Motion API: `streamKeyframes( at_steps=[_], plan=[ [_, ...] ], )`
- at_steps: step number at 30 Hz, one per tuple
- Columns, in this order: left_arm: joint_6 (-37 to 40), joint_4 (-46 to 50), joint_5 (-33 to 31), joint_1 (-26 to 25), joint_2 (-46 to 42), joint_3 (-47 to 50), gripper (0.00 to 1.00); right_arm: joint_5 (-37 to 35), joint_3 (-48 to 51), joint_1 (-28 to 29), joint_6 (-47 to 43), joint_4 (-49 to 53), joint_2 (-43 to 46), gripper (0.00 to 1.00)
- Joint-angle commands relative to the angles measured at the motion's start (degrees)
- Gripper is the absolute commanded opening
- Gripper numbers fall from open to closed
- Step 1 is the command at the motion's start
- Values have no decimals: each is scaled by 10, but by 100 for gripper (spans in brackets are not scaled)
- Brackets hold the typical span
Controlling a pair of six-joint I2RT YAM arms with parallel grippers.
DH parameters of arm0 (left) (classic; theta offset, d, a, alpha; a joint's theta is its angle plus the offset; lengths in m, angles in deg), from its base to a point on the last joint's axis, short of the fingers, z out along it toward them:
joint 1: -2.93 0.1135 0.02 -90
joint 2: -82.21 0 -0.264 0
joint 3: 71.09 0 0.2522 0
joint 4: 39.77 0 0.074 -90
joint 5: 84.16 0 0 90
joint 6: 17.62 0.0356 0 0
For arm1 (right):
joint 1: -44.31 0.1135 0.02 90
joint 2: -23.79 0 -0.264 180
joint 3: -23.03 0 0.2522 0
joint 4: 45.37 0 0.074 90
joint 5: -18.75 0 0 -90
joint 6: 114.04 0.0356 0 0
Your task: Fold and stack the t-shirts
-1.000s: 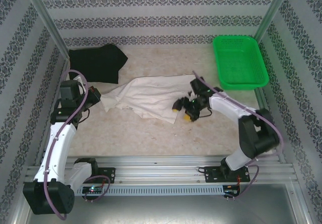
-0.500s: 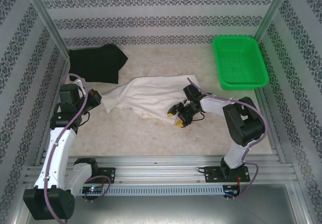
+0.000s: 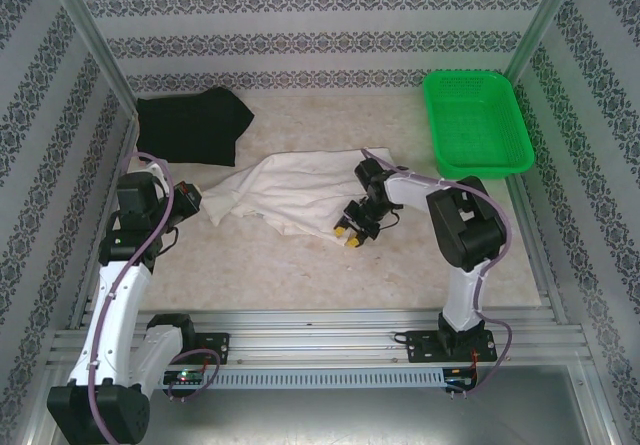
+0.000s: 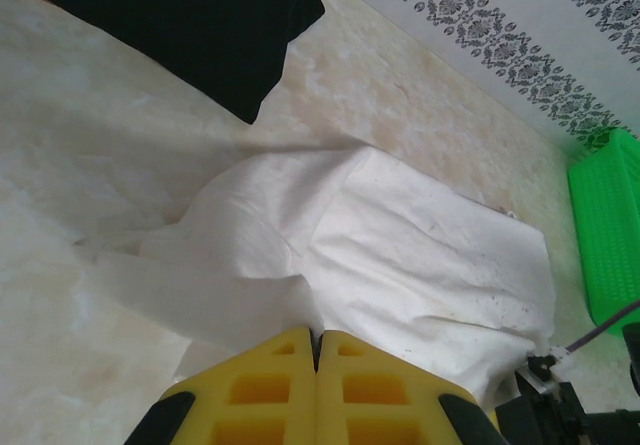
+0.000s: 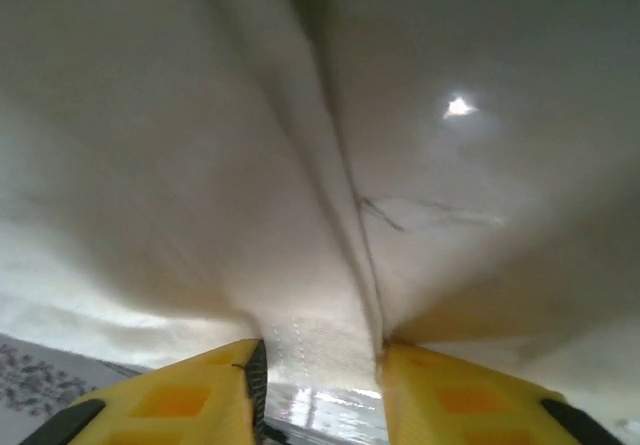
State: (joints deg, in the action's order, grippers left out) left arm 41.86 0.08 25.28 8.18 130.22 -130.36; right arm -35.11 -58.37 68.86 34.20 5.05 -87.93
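Right arm: my elbow has swung in toward the frame's centre and the right gripper (image 3: 350, 232) has slid left onto the cloth's lower-right edge.
Right gripper state: fingers apart, straddling a raised ridge of cloth, not yet clamped.
Left gripper (image 3: 190, 201): pads pressed together at the cloth's left end; cloth runs into their seam, so I judge it pinched.
Cream t-shirt (image 3: 290, 190): crumpled across the middle of the table (image 3: 300, 275).
Black t-shirt (image 3: 190, 125): upper left, well apart, untouched.
Step in hand: securing the second hold so I can spread the shirt.
Doing it well: I close on the hem only, not a bunched double layer, and keep low until both holds feel matched, then pull the ends apart evenly.
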Motion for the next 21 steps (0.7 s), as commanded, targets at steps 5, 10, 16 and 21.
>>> streamKeyframes(
  at_steps=[5,10,16,21],
  plan=[
    [-7,-7,5,-2,-29,18,0,11,-51,4,-38,-54,-41,0],
    [1,15,-3,0,-29,-19,0,-13,-80,-28,-94,25,52,0],
    [5,43,2,5,84,-224,0,-2,-167,-154,-136,102,206,0],
    [10,78,18,7,243,-534,0,22,-347,-229,-139,102,232,0]
  ],
)
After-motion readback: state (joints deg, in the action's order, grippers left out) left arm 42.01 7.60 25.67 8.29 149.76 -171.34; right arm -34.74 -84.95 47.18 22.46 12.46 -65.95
